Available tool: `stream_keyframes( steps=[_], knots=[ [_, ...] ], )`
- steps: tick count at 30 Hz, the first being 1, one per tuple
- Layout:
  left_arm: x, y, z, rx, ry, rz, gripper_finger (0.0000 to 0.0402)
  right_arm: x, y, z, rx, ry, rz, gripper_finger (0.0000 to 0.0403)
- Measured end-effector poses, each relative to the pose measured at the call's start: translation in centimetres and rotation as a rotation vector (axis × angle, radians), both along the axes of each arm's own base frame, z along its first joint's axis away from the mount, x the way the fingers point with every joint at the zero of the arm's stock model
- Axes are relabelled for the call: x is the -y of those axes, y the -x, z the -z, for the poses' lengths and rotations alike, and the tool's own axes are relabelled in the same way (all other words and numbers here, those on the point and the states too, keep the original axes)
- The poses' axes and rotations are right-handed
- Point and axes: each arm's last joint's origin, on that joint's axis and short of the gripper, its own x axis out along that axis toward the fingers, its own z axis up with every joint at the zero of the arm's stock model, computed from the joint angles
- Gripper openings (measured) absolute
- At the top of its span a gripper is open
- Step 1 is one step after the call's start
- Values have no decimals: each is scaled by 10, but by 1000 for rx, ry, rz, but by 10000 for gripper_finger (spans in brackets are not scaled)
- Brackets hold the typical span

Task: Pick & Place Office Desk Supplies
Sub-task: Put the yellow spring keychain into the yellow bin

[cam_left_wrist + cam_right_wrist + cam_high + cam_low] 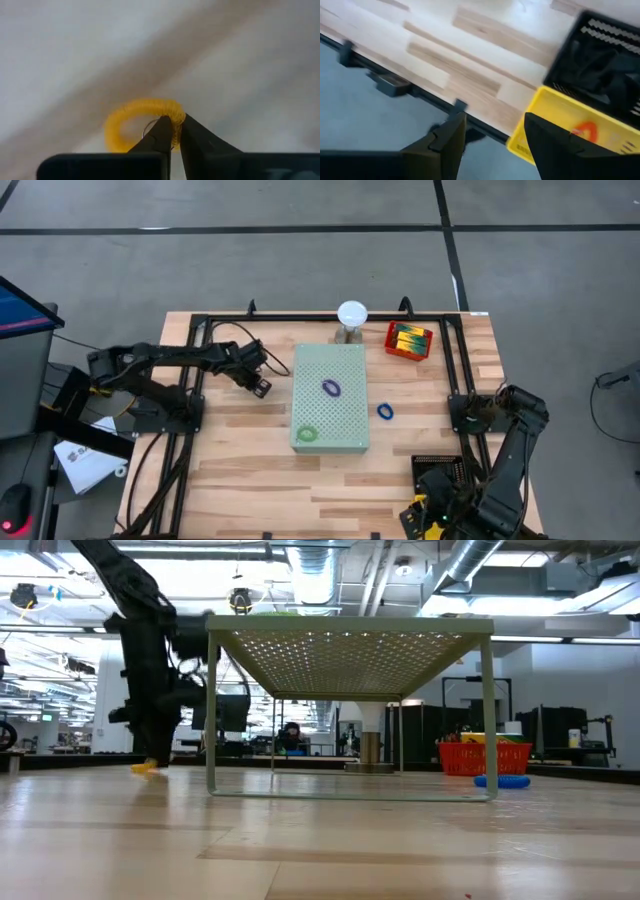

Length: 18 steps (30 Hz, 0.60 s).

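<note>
Left wrist view: left pincer (pixel 175 131) pressed together on a yellow band loop (pixel 131 120), pinching its rim against the wooden table (pixel 240 65). High view: same pincer (pixel 261 386) just left of the pale-green perforated board (pixel 345 370). On that board, a purple loop (pixel 331 387) and a green loop (pixel 306 434); beside its right edge on the table, a blue loop (pixel 385 411). Red basket (pixel 409 340) at the far side, near a white dome (pixel 351 313). Right pincer (pixel 492 132) spread, empty, over the near right table edge beside a yellow tray (pixel 570 125).
</note>
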Motion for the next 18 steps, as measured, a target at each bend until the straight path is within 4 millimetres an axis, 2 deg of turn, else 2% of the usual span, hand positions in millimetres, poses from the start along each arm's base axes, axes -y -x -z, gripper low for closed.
stream_keyframes(
  steps=[6, 13, 18],
  knots=[
    [21, 4, -33, 193, 100, 111, 6, 4, -7, -6, 70, 28, 13, 198],
    [63, 18, -73, 417, 205, 259, 4, 12, -19, -9, 159, 92, 20, 198],
    [93, 24, -101, 641, 280, 352, 4, 20, -33, -11, 219, 148, -5, 198]
  ],
)
